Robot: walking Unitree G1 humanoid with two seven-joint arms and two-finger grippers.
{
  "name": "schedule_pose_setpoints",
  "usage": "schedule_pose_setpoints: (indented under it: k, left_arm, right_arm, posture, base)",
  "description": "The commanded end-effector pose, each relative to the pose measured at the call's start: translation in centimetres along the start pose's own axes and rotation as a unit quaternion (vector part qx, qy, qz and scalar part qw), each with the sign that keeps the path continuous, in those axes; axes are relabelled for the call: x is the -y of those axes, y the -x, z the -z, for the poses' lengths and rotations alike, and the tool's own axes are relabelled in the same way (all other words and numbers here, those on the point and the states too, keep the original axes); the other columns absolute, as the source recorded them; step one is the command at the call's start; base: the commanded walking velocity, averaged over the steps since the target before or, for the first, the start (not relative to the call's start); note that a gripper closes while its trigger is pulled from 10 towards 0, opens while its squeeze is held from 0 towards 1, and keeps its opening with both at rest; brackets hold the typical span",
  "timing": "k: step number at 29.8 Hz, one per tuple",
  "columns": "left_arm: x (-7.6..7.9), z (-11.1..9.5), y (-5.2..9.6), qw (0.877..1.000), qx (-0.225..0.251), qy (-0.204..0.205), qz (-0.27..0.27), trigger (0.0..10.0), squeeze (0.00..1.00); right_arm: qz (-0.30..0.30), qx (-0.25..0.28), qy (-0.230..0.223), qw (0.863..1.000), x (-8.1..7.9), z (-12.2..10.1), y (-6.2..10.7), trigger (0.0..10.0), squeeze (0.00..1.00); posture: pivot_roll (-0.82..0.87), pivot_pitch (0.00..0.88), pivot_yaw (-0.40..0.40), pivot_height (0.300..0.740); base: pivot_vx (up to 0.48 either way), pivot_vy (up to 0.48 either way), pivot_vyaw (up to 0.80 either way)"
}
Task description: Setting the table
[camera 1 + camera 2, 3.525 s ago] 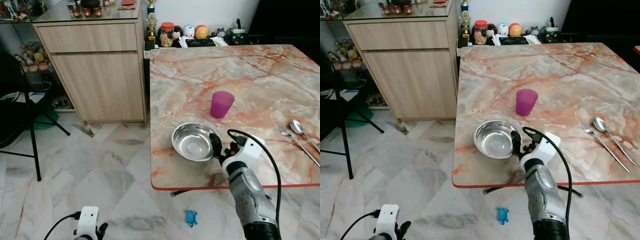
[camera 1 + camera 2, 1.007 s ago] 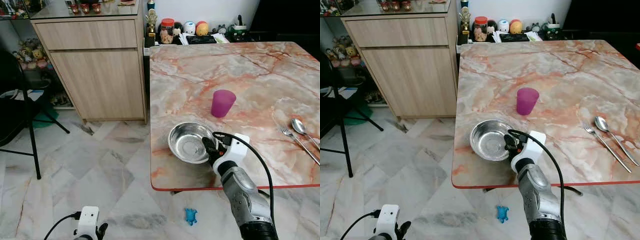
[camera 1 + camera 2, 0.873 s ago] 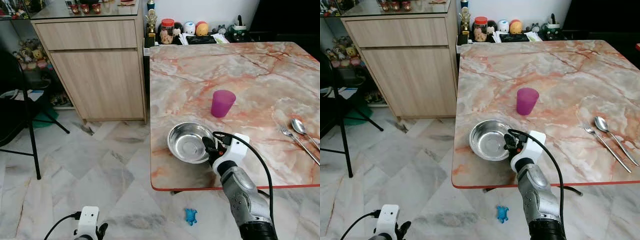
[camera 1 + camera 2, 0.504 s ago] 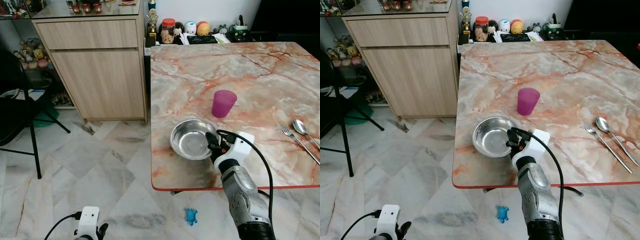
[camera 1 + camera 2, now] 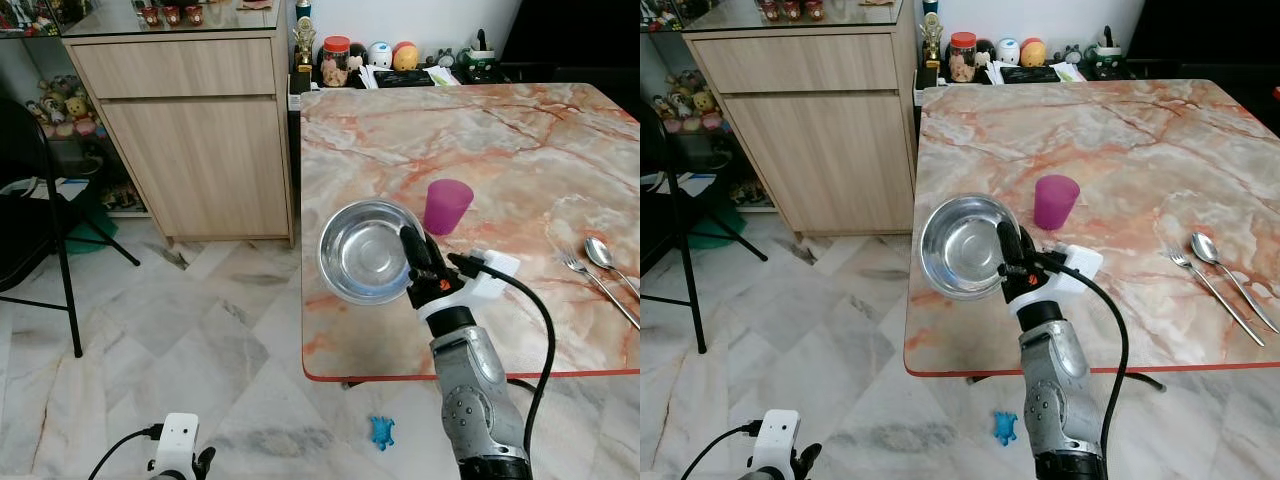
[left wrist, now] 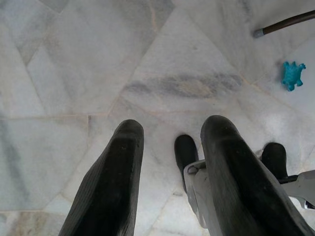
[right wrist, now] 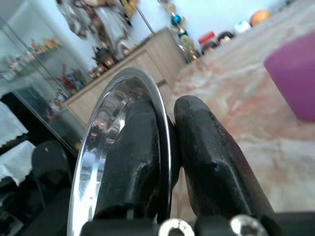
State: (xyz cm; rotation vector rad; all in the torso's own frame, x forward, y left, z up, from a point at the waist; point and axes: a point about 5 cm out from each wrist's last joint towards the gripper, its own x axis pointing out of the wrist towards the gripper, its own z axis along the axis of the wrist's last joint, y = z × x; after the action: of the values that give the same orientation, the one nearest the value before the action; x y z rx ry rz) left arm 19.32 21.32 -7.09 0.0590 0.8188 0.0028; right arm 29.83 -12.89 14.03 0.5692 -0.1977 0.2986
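While the marble table (image 5: 520, 150) waits half laid, the robot's right gripper (image 5: 414, 262) holds a steel bowl (image 5: 364, 250) clear of the tabletop, above the near left corner. The bowl is tilted steeply, its hollow facing the head camera, and it is just inside the table's left edge. Its two black fingers (image 7: 142, 152) are clamped on the bowl's rim, one inside the bowl and one against its outer wall, as the right wrist view shows plainly.

Just beyond the bowl, a purple cup (image 5: 447, 206) stands upright on the marble, apart from it. Well off to the right, a spoon (image 5: 601, 255) and a fork (image 5: 590, 283) lie side by side near the table's right edge.

Down by the tiled floor (image 5: 180, 340), the left gripper (image 6: 170, 182) hangs idle, its fingers spread with a wide gap between them and nothing in it. A small blue toy (image 5: 381, 433) lies on the tiles under the table's near edge.

Left of the table stands a wooden cabinet (image 5: 190, 130) with a drawer above a door, and a black chair (image 5: 40, 230) sits at the far left. Jars and small ornaments (image 5: 385, 58) crowd a low surface against the wall behind the table.
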Motion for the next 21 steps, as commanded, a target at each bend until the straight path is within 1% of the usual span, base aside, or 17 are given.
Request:
schedule_pose_setpoints:
  k: [1,6,9,16,18,21]
  left_arm:
    - [0.13,0.83,0.16,1.000,-0.019,-0.003,0.000,10.0,0.00]
    - [0.17,0.85,0.16,1.000,-0.019,-0.004,-0.001,10.0,0.00]
    - [0.17,0.87,0.17,1.000,-0.017,0.002,-0.002,10.0,0.00]
    - [0.25,0.98,0.19,1.000,-0.022,-0.017,0.006,10.0,0.00]
    - [0.23,0.96,0.19,1.000,-0.021,-0.017,0.004,10.0,0.00]
    - [0.30,0.93,0.18,1.000,-0.020,-0.016,0.005,10.0,0.00]
  right_arm:
    - [-0.007,0.007,-0.002,1.000,-0.26,-0.07,0.53,10.0,0.00]
    - [-0.006,0.016,-0.011,1.000,-0.21,-0.24,0.65,10.0,0.00]
    - [-0.012,0.021,-0.014,1.000,-0.33,-0.42,0.65,10.0,0.00]
    - [-0.014,0.036,-0.010,0.999,-0.57,-0.87,0.78,10.0,0.00]
    - [-0.013,0.036,-0.008,0.999,-0.53,-0.89,0.78,10.0,0.00]
    - [-0.015,0.039,-0.008,0.999,-0.54,-1.03,0.71,10.0,0.00]
  posture:
    - [0.00,0.063,0.005,0.740]
    - [0.00,0.062,0.004,0.740]
    - [0.00,0.063,0.004,0.740]
    - [0.00,0.060,0.007,0.740]
    - [0.00,0.059,0.007,0.740]
    - [0.00,0.052,0.005,0.740]
  base:
    - [0.000,0.000,0.00]
    - [0.000,0.000,0.00]
    - [0.000,0.000,0.00]
    - [0.000,0.000,0.00]
    - [0.000,-0.304,0.00]
    - [0.000,-0.480,0.00]
